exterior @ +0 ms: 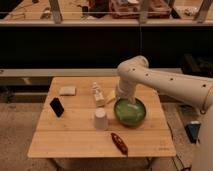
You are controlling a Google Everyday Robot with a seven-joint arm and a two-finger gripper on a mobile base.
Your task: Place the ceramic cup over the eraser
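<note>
My gripper (129,103) hangs over the green bowl (138,118), right of the ceramic cup (100,119); its grasp I cannot tell. The eraser (57,107) stands well left.

No writing, label or number is legible anywhere.

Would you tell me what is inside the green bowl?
The hand hangs over the back of the green bowl; its visible inside is bare green. Anything beneath the hand is hidden.
</note>
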